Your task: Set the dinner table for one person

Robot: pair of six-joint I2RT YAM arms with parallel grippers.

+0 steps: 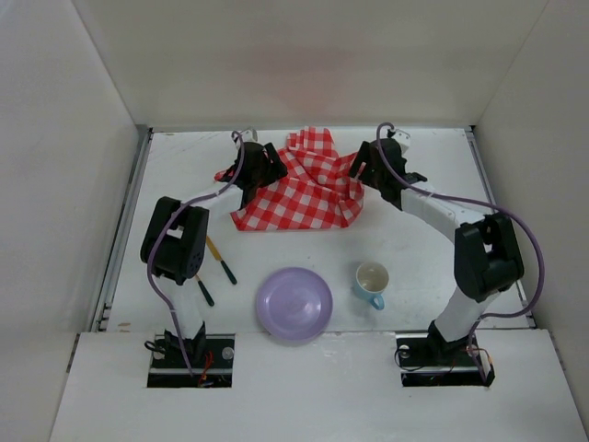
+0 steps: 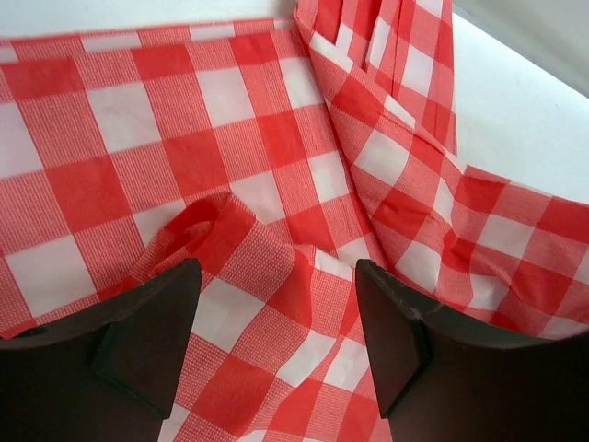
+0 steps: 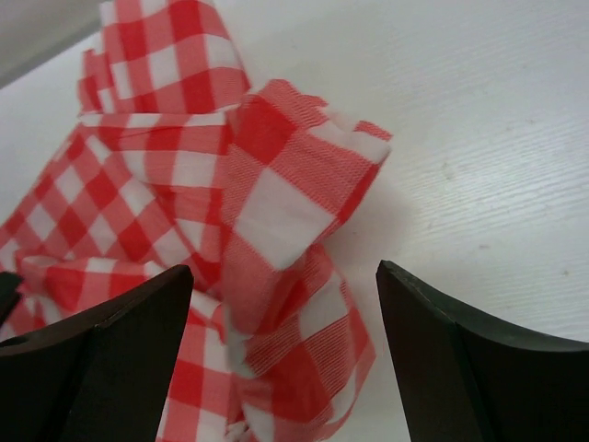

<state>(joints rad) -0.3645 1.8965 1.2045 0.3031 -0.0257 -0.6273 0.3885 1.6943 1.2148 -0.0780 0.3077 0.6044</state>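
We see the dinner table (image 1: 433,249) filling mid-frame, its long axis running left to right. At upper centre, the crumpled checked cloth (image 1: 304,198) lies beneath the left gripper (image 2: 276,276) and right gripper (image 3: 285,272), both spread wide and clamping nothing. At lower left, the left arm (image 1: 175,239) half hides two utensils (image 1: 224,269).

The table (image 1: 414,239) is being viewed downward from above and behind the arm bases (image 1: 189,354). The red-checked cloth (image 1: 299,189), shared by all three views, is being framed closely by both wrist cameras past their fingers (image 2: 138,350).
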